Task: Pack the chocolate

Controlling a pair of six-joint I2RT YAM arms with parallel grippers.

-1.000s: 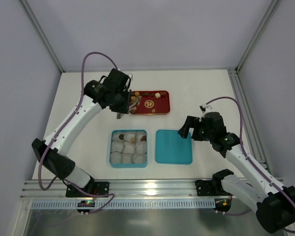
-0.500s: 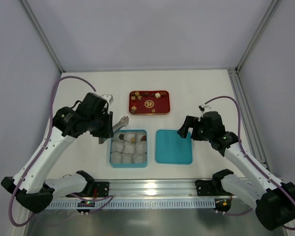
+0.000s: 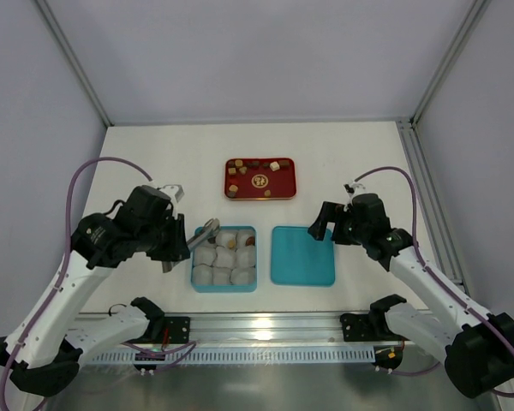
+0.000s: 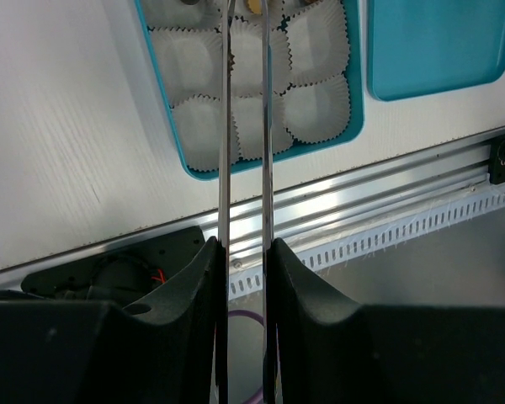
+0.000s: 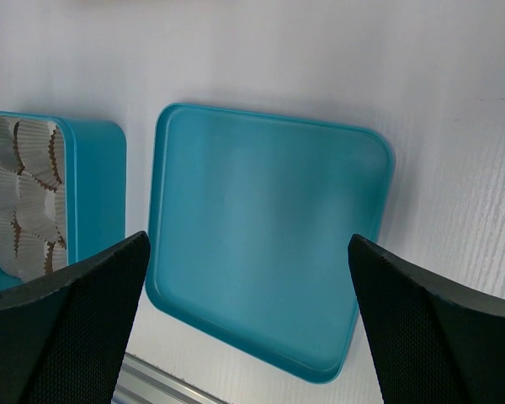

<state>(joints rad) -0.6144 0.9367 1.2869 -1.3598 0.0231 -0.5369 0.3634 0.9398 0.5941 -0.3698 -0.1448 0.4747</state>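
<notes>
From above, your left tool (image 3: pixel 213 224) hangs over the teal box's (image 3: pixel 224 288) back row to drop chocolate (image 3: pixel 248 243). More sits on the red tray (image 3: pixel 289 182).

Left wrist: the blades are narrowly apart (tips cropped, so I cannot tell if they pinch anything).

Right wrist: the right tool (image 5: pixel 248 244) gapes above the lid (image 5: pixel 261 168), with bare desk (image 5: pixel 454 101) around it.

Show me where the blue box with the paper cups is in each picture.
Top external: the blue box sits in the lower middle.
Left wrist: top middle.
Right wrist: left edge, cut off.
Shared landmark: the flat blue lid right beside it.
</notes>
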